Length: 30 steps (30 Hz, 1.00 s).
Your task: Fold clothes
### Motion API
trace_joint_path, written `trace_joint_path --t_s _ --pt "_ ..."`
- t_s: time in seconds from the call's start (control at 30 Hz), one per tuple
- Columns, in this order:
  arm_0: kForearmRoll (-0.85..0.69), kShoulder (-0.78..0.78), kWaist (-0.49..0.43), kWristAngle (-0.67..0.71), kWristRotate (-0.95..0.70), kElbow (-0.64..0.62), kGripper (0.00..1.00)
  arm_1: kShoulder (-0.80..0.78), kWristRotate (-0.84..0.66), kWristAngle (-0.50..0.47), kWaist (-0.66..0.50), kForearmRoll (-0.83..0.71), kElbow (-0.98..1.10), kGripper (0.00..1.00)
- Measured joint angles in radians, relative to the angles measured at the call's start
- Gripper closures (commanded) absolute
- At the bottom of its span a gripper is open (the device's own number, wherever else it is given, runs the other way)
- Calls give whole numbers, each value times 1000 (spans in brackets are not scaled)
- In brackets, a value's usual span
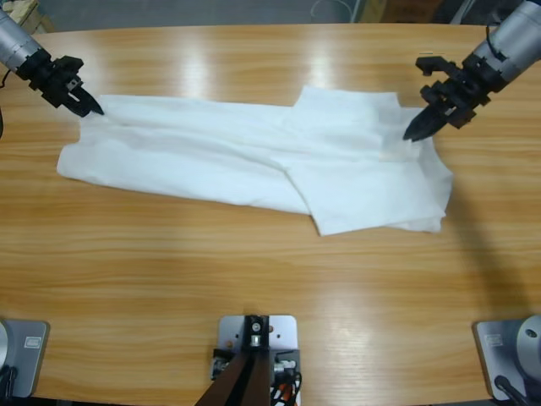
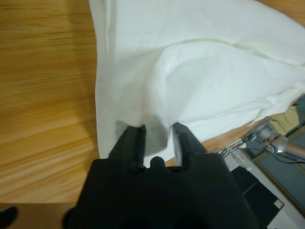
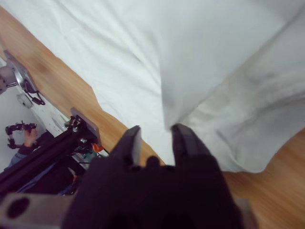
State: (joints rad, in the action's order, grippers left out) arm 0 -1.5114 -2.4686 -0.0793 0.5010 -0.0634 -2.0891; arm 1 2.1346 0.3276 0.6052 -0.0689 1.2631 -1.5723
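A: Location of the T-shirt (image 1: 254, 165)?

B: Spread flat across the far half of the table (image 1: 254, 288), folded lengthwise, wider at the right end.

A: Left gripper (image 1: 91, 108)?

B: At the shirt's far-left corner, jaws slightly apart with cloth between them.

A: Right gripper (image 1: 416, 131)?

B: At the far-right edge, jaws parted astride a fold.

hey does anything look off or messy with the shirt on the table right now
Nothing damaged or spilled. The white T-shirt lies folded lengthwise but skewed on the table, its right end wider and rumpled. The left tool and right tool sit at opposite ends.
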Motion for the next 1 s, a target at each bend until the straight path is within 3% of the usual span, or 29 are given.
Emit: trace_joint_path --t_s 0.13,0.27,0.4,0.63,0.73,1.0 --pt "0 61 0 27 -50 -3 0 -16 -14 0 0 -23 12 0" --pt "0 176 -3 149 -130 -13 0 -113 -30 0 0 -54 14 0" --pt "0 238 -6 233 -189 -3 0 -240 -54 11 -1 -183 86 0" --pt "31 294 -9 250 -208 221 0 -271 -74 91 -11 -416 295 0" --pt "82 305 -10 250 -208 320 0 -258 -109 108 -71 -485 332 0" --pt "115 311 -10 251 -208 364 0 -190 -198 117 -166 -599 342 0"
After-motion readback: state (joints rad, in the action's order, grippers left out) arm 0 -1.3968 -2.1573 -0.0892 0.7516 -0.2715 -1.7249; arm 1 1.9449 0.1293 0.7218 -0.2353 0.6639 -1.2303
